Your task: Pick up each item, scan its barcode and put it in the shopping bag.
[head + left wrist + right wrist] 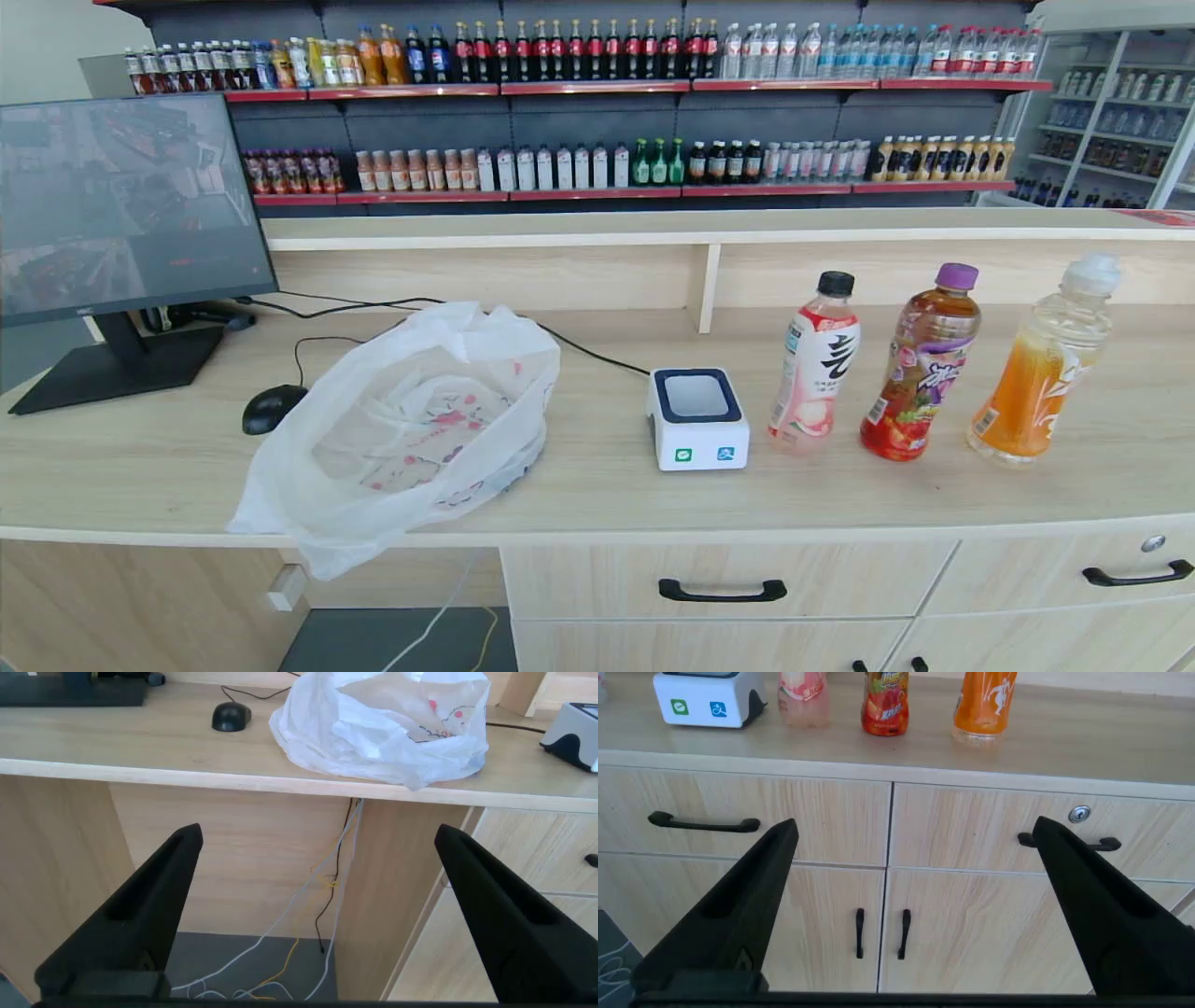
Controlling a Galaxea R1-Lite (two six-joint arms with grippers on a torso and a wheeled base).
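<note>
Three drink bottles stand in a row on the right of the wooden counter (597, 485): a pink one with a black cap (814, 366), a red one with a purple cap (920, 366) and an orange one with a white cap (1044, 364). Left of them sits a white barcode scanner (697, 418). A white plastic shopping bag (411, 420) lies open on the counter's left part. My left gripper (318, 915) hangs open below the counter's edge, facing the bag (383, 723). My right gripper (915, 915) is open too, low before the drawers, with the bottles (885, 700) above.
A monitor (121, 205) on a stand and a black mouse (273, 407) occupy the counter's far left, with cables running to the scanner. A raised ledge (709, 233) borders the counter's back. Drawers with black handles (721, 590) lie under the counter. Cables (327, 896) dangle beneath the bag.
</note>
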